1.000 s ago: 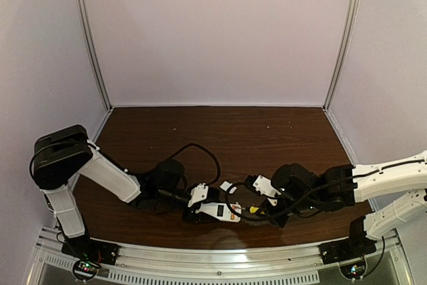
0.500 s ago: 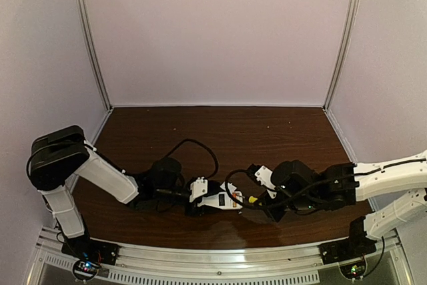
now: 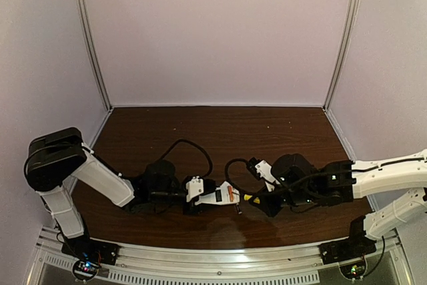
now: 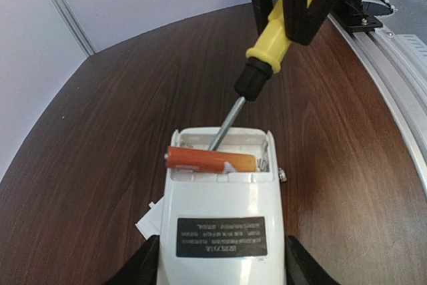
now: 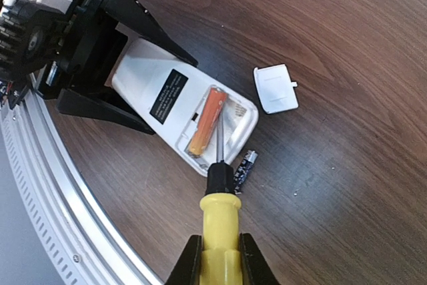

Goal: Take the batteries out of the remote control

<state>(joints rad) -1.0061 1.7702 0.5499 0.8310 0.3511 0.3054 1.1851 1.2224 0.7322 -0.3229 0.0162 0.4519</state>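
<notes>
While your left end effector [image 4: 223,268] held the remote control [image 4: 220,198] steady, your right end effector [image 5: 217,258] clenched the screwdriver [image 5: 220,215], tip beside the orange battery [image 5: 205,121] in its bay, probably to pry; dark battery [image 5: 244,168] lay loose alongside.

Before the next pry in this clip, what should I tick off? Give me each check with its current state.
1. Remote clamped in left claw: ok.
2. Screwdriver gripped in right claw: ok.
3. Screwdriver tip inside the opened remote, beside the orange battery: ok.
4. Tip actually under that battery: cannot tell.
5. Both batteries out: not ok. The dark battery lies on the table; the orange one sits in the remote.
6. Cover out of the way: ok, lying apart on the table.
</notes>
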